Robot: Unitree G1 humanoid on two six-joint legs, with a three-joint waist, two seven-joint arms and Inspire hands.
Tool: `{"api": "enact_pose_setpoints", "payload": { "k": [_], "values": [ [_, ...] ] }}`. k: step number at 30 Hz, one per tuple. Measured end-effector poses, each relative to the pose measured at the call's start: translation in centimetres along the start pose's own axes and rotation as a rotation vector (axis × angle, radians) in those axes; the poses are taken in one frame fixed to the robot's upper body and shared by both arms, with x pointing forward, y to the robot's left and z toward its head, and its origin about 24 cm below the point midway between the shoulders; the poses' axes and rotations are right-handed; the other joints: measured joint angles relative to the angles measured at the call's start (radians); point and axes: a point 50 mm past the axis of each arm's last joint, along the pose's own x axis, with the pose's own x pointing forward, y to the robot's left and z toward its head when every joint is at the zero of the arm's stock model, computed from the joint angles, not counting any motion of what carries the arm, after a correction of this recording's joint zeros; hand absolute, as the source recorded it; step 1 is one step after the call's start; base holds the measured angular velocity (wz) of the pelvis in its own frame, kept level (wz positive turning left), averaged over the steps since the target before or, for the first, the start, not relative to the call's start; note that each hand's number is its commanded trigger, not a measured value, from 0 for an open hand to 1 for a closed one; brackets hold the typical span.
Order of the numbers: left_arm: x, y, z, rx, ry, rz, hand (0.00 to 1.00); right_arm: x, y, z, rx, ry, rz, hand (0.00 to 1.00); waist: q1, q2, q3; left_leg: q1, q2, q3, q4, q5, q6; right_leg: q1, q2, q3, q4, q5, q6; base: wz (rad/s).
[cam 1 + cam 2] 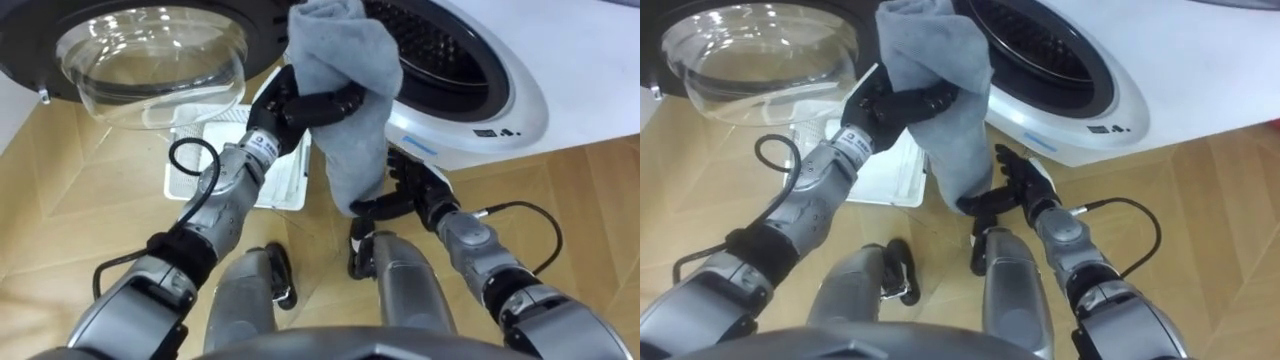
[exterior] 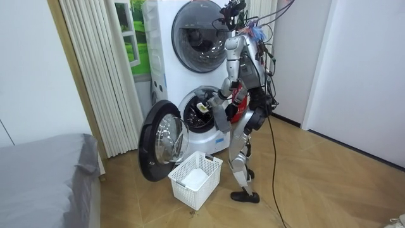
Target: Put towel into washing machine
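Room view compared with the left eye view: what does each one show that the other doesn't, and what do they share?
The room view adds the surroundings: a bed, a curtain and a second machine stacked above the washing machine, with the robot standing before it. The left eye view adds the grip: the left hand curled round the towel, the right hand open by its lower end. Both share the towel, the open glass door, the washing machine and the white basket on the floor.

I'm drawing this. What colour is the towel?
The towel is plain grey, clearest in the left eye view.
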Motion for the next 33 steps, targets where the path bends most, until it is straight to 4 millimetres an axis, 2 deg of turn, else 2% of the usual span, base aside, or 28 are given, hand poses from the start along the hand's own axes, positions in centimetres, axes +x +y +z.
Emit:
{"api": "enact_pose_setpoints", "payload": {
  "k": [6, 10, 14, 18, 19, 20, 26, 33],
  "values": [
    [-0.2, -0.7, -0.7, -0.049, 0.023, -0.070, 1.00, 0.1, 0.1, 0.3, -0.002, -0.009, 0.038, 0.00, -0.024, -0.001, 0.0005, 0.004, -0.002, 0.003, -0.006, 0.000, 0.000, 0.003, -0.001, 0.000, -0.005, -0.001, 0.002, 0.00],
    [-0.4, -0.8, -1.5, -0.094, 0.061, -0.093, 1.00, 0.0, 0.2, -0.1, 0.001, 0.021, 0.040, 0.00, -0.027, -0.001, 0.0005, 0.009, -0.002, 0.003, -0.006, 0.001, -0.001, 0.006, 0.002, -0.001, -0.006, -0.001, 0.002, -0.02],
    [-1.6, -0.4, -3.4, -0.226, 0.125, -0.073, 1.00, 0.0, 0.3, -0.7, -0.005, 0.071, 0.044, 0.00, -0.028, -0.004, 0.0023, 0.014, -0.001, 0.011, -0.006, 0.001, -0.001, 0.006, -0.001, 0.000, -0.001, -0.002, 0.001, -0.02],
    [-2.0, 0.2, -4.3, -0.331, 0.155, -0.035, 1.00, 0.0, 0.4, -0.9, -0.026, 0.093, 0.049, 0.00, -0.027, -0.004, 0.0025, 0.010, 0.000, 0.011, -0.004, 0.001, -0.001, 0.005, -0.004, -0.011, -0.010, -0.003, 0.000, 0.00],
    [-2.1, 0.4, -4.6, -0.362, 0.162, -0.020, 1.00, 0.0, 0.5, -0.8, -0.035, 0.097, 0.051, 0.55, -0.027, -0.004, 0.0024, 0.005, 0.001, 0.007, -0.003, 0.001, -0.001, 0.004, -0.004, -0.015, -0.011, -0.003, -0.001, 0.06],
    [-2.3, 0.5, -4.8, -0.395, 0.167, -0.009, 1.00, 0.0, 0.5, -0.8, -0.044, 0.098, 0.053, 1.00, -0.025, -0.003, 0.0024, 0.003, 0.001, 0.001, -0.003, 0.001, -0.001, 0.004, -0.004, -0.018, -0.011, -0.003, -0.001, 0.09],
    [-2.5, 0.5, -5.2, -0.482, 0.173, 0.011, 1.00, 0.2, 0.5, -0.5, -0.058, 0.101, 0.047, 1.00, -0.022, 0.011, 0.0016, -0.004, 0.000, -0.011, -0.003, 0.002, -0.003, 0.001, -0.003, -0.024, -0.006, -0.002, -0.002, 0.04],
    [-2.8, 0.7, -5.3, -0.582, 0.154, 0.030, 1.00, 0.3, 0.7, -0.3, -0.094, 0.101, 0.057, 1.00, -0.020, 0.012, 0.0009, 0.004, 0.000, -0.010, -0.002, 0.002, -0.004, 0.002, -0.005, -0.019, 0.008, -0.003, -0.002, 0.00]
  ]
}}
